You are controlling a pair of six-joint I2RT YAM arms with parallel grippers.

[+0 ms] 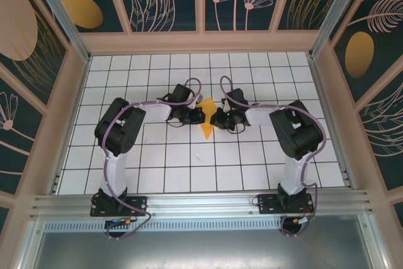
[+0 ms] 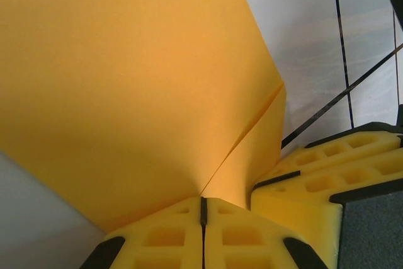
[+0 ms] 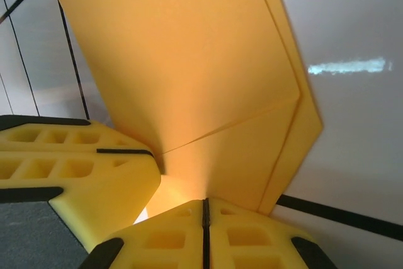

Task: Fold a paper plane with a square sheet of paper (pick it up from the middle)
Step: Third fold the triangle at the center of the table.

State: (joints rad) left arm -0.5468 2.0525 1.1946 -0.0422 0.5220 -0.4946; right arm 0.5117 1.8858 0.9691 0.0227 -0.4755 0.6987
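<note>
Top external view: I see the paper plane (image 1: pixel 206 129) at the middle of the white tiled table (image 1: pixel 157 168). It is orange-yellow, and its pointed tip faces the arm bases. The left gripper (image 1: pixel 196 116) is at its left side and the right gripper (image 1: pixel 218 118) is at its right side, so the plane sits between them. From up here I cannot tell how the jaws stand.

Left wrist view: the left gripper's yellow fingers (image 2: pixel 164 237) are pressed tight together. The paper goes right into the line where they meet, so they are pinching the plane. A fold line runs up across the paper from that spot. The right gripper's yellow fingers (image 2: pixel 315 174) are just beside them, on the right.

Right wrist view: the right gripper's fingers (image 3: pixel 252 237) are squeezed together as well, with the plane's lower edge pinched between them. The left gripper's fingers (image 3: pixel 75 168) are just beside, on the left. The paper leans up and away, with a fold line across it.
</note>
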